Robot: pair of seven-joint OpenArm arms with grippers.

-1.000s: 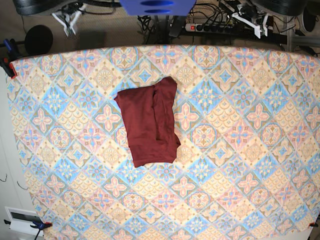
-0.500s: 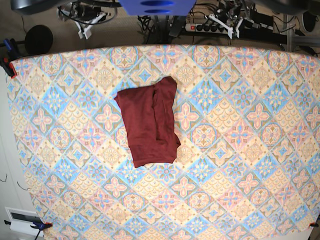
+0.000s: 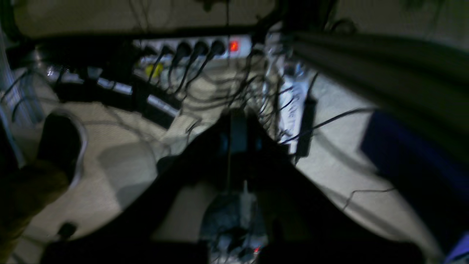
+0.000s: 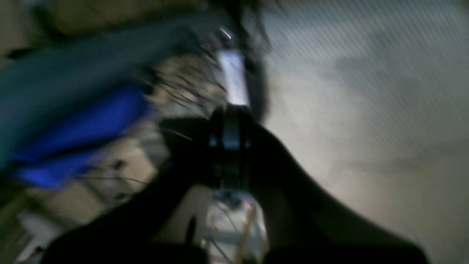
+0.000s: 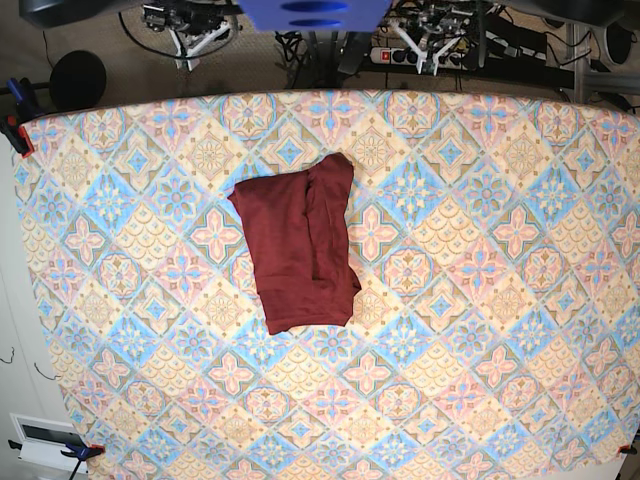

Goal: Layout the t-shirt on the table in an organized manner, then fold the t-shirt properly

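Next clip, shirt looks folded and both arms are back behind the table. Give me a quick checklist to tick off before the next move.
1. t-shirt folded into a compact shape: ok, edges slightly uneven.
2. T-shirt fully on the table, away from its edges: ok.
3. Left hand off the shirt, behind the far edge: ok.
4. Right hand off the shirt, behind the far edge: ok.
5. Both hands shut and holding nothing: ok.
6. Wrist views usable: not ok, blurred.

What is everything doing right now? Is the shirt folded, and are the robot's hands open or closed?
t-shirt: folded into a compact bundle, lying flat on the table, nothing touching it.
table: covered by its patterned cloth, holding only the t-shirt.
left gripper: shut, empty, pulled back past the far edge of the table.
right gripper: shut, empty, pulled back past the far edge too.
power strip: switch glowing red, plugs in it.
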